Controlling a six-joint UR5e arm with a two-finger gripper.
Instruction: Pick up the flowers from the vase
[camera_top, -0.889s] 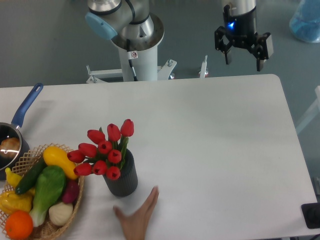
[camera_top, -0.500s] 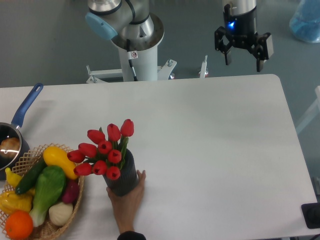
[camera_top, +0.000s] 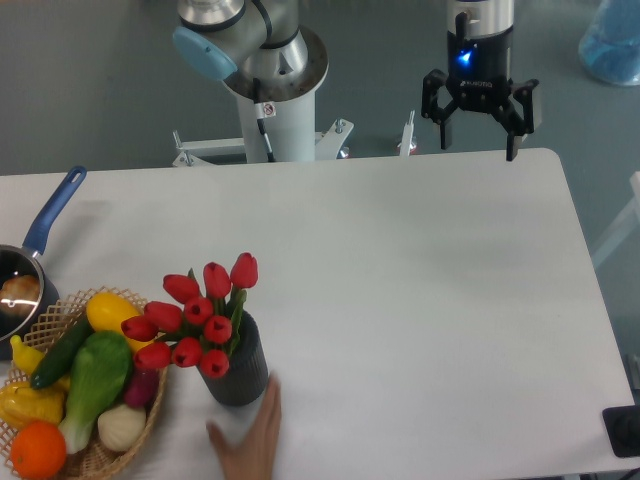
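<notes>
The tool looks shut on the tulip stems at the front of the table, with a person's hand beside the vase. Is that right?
Not quite. The tool hangs open and empty over the table's far edge, well away from the flowers. The tulips sit in the vase near the front of the table, and a person's hand is beside the vase, as the camera view shows.

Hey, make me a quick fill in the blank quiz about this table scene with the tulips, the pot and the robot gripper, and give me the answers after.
1. The flowers standing in the vase are ____ in colour.
2. The gripper, far from the vase, has its fingers ____.
3. A person's hand touches the vase from the ____ edge of the table.
4. The saucepan has a ____ handle.

Answers: red; open; near; blue
</notes>
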